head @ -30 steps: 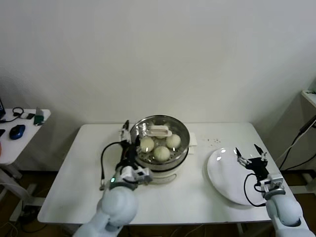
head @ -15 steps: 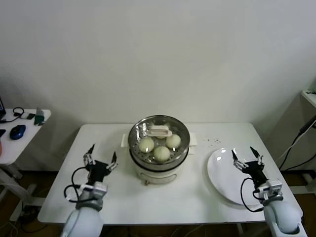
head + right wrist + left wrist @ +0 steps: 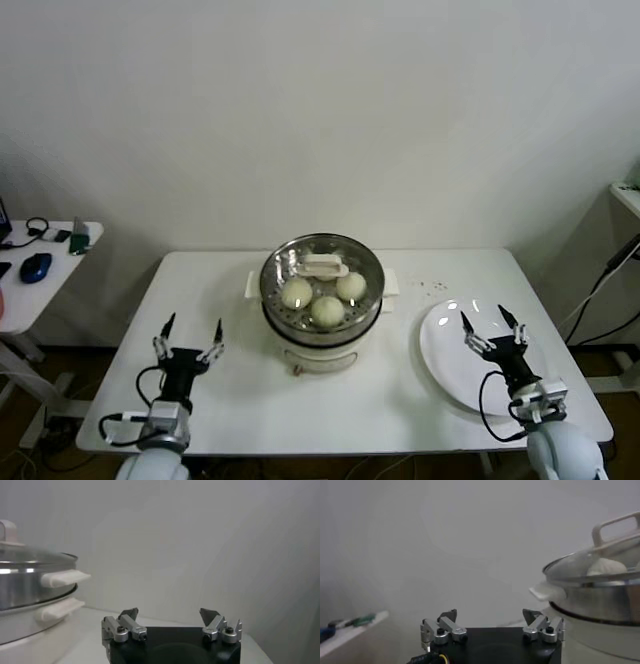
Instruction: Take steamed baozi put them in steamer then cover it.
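Note:
The steel steamer (image 3: 322,300) stands on its cream pot base at the table's middle. The clear glass cover (image 3: 300,262) with a white handle (image 3: 325,267) sits on it. Three cream baozi (image 3: 327,310) show through the glass; a fourth is hidden. My left gripper (image 3: 187,341) is open and empty near the table's front left, clear of the pot. My right gripper (image 3: 491,331) is open and empty above the white plate (image 3: 445,360). The left wrist view shows the covered steamer (image 3: 600,592) and open left gripper (image 3: 490,620). The right wrist view shows the steamer (image 3: 30,587) and open right gripper (image 3: 169,616).
A small side table (image 3: 45,270) with a blue mouse (image 3: 35,266) and cables stands at the far left. A white wall runs behind the table. Cables hang at the far right.
My left arm has drawn back from the steamer's left side to the table's front left, fingers open. My right gripper has moved slightly back toward me over the plate.

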You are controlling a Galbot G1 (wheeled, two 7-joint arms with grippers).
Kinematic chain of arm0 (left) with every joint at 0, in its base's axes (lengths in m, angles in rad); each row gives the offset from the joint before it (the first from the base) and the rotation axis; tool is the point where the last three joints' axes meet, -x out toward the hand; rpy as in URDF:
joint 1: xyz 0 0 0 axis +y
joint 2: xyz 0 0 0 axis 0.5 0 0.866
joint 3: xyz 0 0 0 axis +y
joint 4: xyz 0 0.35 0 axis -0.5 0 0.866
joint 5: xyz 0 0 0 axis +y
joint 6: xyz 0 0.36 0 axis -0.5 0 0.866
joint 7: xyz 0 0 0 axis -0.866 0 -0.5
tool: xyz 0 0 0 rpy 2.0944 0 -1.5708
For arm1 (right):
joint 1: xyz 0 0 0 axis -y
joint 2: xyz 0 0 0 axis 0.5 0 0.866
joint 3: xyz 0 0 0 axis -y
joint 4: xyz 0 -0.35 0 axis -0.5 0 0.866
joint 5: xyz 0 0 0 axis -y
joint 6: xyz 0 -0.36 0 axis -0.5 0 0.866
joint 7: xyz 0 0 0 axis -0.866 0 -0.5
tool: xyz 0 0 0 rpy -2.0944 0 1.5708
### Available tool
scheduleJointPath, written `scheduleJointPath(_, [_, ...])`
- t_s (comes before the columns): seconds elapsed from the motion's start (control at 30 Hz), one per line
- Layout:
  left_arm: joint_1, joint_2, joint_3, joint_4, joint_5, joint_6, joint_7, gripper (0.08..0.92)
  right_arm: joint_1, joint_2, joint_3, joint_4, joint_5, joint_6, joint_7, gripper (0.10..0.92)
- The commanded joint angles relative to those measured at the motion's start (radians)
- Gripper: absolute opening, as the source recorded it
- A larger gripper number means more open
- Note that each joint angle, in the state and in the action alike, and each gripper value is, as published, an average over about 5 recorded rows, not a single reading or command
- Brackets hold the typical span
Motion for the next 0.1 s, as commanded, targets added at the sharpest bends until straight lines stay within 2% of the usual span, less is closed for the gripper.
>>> scheduleJointPath(0.03, [0.033,-0.012,-0.053,0.062,-0.088,-0.104,0.023,0.823,0.003,-0.007,-0.015,-0.002,0.016,0.035,-0.003,0.823])
scheduleJointPath(0.1, [0.035,-0.012,-0.056,0.059,-0.088,-0.101,0.028,0.823,0.007,-0.009,-0.019,-0.002,0.016,0.035,-0.003,0.823])
